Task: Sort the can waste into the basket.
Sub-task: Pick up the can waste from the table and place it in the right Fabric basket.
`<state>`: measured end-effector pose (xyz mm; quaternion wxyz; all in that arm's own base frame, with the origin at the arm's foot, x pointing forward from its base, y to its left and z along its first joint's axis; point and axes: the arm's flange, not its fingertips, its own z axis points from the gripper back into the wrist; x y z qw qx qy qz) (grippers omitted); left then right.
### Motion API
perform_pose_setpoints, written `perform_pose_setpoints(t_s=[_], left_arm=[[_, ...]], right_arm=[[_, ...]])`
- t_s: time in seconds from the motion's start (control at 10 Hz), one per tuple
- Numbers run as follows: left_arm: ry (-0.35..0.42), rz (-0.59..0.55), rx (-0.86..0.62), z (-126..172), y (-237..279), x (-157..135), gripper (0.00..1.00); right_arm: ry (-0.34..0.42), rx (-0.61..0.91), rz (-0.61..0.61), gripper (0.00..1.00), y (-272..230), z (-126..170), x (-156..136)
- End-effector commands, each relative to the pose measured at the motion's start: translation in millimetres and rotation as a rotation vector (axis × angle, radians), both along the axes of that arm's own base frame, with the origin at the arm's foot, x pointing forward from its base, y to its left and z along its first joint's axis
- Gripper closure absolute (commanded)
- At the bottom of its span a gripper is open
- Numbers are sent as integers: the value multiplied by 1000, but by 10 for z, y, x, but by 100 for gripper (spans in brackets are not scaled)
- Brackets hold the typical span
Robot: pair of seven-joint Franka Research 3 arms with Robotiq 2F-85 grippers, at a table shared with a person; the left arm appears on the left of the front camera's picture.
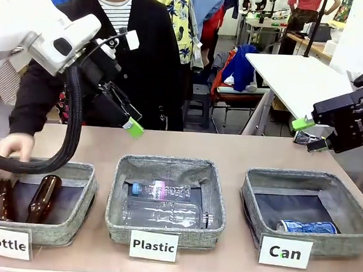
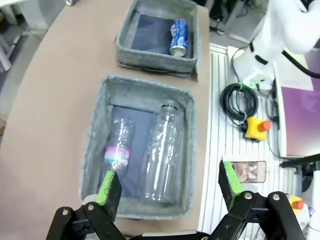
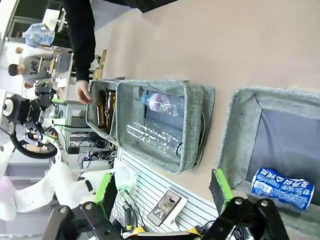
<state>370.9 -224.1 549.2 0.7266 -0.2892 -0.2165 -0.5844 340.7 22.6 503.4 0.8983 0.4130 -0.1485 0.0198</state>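
Note:
A blue can [image 1: 308, 226] with white print lies on its side in the front right corner of the grey basket [image 1: 305, 176] carded "Can". It also shows in the left wrist view as the blue can [image 2: 178, 36] in the far basket [image 2: 155, 52], and in the right wrist view as the blue can [image 3: 282, 187] in the basket [image 3: 235, 125]. A crushed silver-and-black can [image 1: 303, 138] lies on the table behind that basket. My right gripper [image 1: 310, 134] hovers open by it; between its fingers [image 3: 162, 187] is nothing. My left gripper [image 1: 129, 123] hangs open above the middle basket [image 2: 170, 192].
The middle basket [image 1: 168, 165] carded "Plastic" holds two clear bottles. The left basket [image 1: 79, 168] carded "Bottle" holds two brown bottles, and a person's hand [image 1: 15, 145] rests at its far rim. The person stands across the table. A white table [image 1: 291, 74] stands behind on the right.

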Motion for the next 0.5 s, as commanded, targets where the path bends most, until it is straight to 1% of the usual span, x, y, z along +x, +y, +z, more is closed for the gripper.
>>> perform_pose_setpoints(t_s=[0.0,0.2,0.3,0.4], left_arm=[[28,-58,-40,-32,50,77,0],[64,-85,-48,6,193,70,0],[65,-56,-74,61,397,64,0],[82,-13,-124,128,731,72,0]], right_arm=[[-20,4,-47,0,94,-11,-36],[-30,55,-19,0,124,107,-26],[-21,120,8,0,183,222,0],[21,215,46,0,289,306,33]])
